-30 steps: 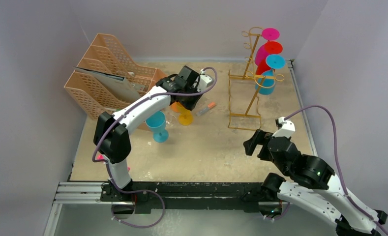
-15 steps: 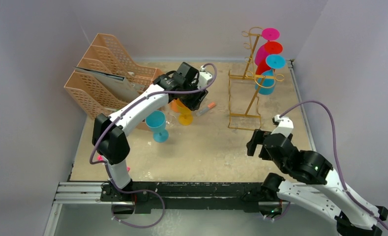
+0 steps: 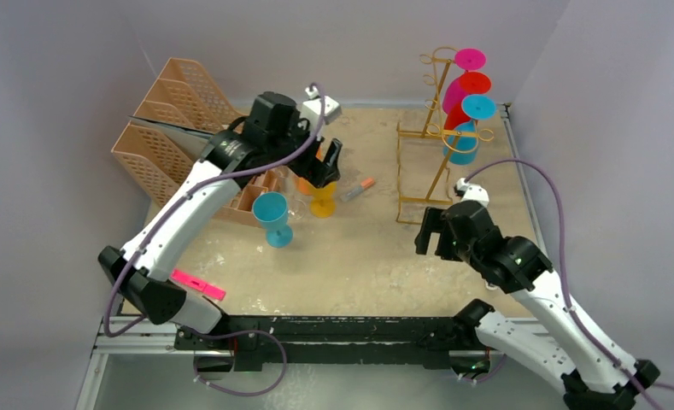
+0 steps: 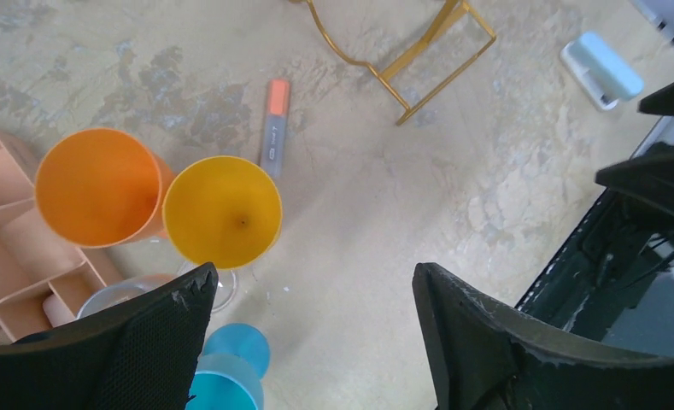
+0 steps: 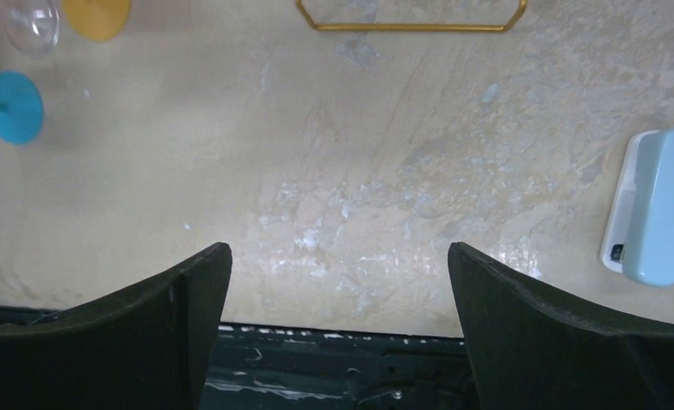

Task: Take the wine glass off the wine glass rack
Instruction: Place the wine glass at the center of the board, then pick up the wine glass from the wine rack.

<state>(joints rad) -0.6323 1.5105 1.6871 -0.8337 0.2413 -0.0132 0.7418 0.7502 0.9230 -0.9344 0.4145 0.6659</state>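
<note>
We see wine glasses [image 3: 470, 83] hanging bowl-down from hooks of wine glass rack [image 3: 440, 175], far right corner. Right gripper [image 3: 432, 243] spread wide, empty, near rack base; we judge approach. Left gripper [image 3: 323, 168] likewise agape, empty, over yellow glass [image 3: 322, 202].

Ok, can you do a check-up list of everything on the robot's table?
Surface: tan table, worn and blotchy.
Job's things: gold wine glass rack far right, coloured hanging glasses on it; blue glass, yellow glass, orange glass and clear glass standing off it.
Clutter: peach file organiser, marker, pale blue box, pink strip.
Grippers: left gripper open above the standing glasses; right gripper open over bare table.
Cables: purple cable looping off each arm.
Surroundings: plain pale walls; black beam and metal rails along the front edge; grey folder or book in the organiser.
</note>
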